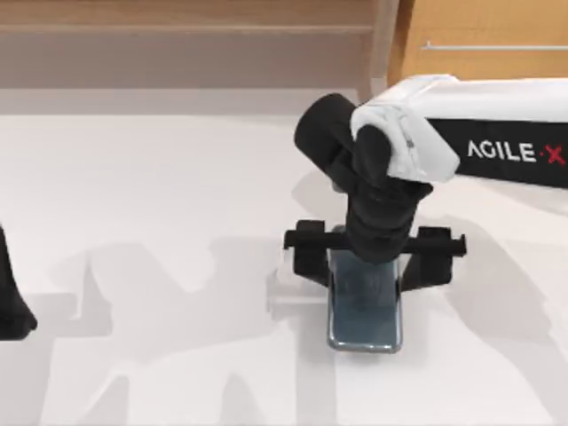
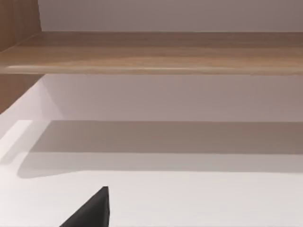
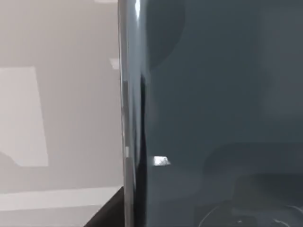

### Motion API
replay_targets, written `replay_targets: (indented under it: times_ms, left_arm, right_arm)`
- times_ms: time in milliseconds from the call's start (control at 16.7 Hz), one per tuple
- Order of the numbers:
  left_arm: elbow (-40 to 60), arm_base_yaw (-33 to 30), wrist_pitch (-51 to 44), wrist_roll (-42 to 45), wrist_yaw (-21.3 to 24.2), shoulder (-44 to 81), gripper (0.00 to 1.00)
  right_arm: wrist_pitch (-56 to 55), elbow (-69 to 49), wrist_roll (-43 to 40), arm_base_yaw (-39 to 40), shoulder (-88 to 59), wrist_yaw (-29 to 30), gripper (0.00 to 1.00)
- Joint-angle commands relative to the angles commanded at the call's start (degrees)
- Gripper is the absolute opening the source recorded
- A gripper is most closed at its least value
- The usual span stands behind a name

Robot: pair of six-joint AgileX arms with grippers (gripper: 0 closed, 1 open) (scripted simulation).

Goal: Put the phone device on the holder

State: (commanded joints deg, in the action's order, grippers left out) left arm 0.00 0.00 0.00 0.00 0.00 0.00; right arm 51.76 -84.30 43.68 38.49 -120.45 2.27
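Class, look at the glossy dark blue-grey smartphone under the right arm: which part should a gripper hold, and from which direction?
Probably across the two long, thin silvery edges of the glossy dark blue-grey smartphone, coming from above. It is flat and narrow, so the long sides fit between the right gripper fingers, which straddle its upper end.

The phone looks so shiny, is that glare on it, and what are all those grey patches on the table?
In the right wrist view the phone device has bright streaks of glare along its silvery edge and dim reflections on its glossy face. In the top view the grey patches on the table are soft shadows; the right gripper is above the phone, and the left arm is at the left edge.
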Motion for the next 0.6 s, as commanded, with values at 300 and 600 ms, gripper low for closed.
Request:
replay_targets:
  times_ms: [300,600]
  left_arm:
    - [0.0,0.0,0.0,0.0,0.0,0.0,1.0]
    - [0.0,0.0,0.0,0.0,0.0,0.0,1.0]
  right_arm:
    - [-6.93,0.39,-7.28,-3.23,5.8,-4.86,0.0]
    - [-20.19,5.5,-19.63,-12.03,15.09,-11.9,0.0]
